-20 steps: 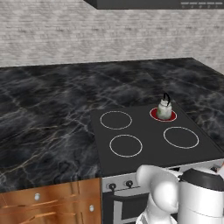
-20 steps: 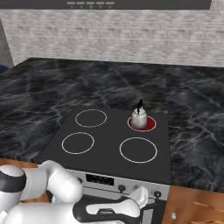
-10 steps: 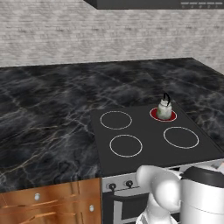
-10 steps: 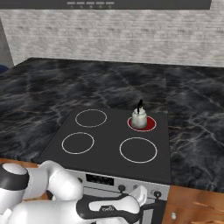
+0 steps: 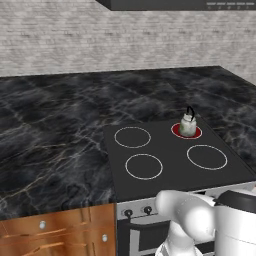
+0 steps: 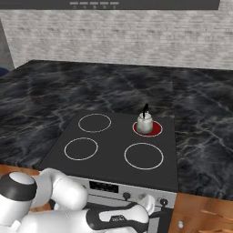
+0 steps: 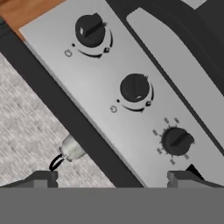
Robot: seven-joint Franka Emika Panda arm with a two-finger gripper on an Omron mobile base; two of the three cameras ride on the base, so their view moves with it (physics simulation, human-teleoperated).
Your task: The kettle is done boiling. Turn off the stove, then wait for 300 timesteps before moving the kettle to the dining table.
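With jaws spread wide, I'd pinch the stiff little black stove knob centred ahead between them

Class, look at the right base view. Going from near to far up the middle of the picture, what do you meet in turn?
Robot arm → stove knobs → front right burner ring → kettle on its glowing red burner → dark marble counter → brick wall.

A pale grey brick wall runs behind the black marble-look surface with white veins. A dark range hood hangs overhead, and orange-brown wooden drawers with round metal knobs sit below the surface.
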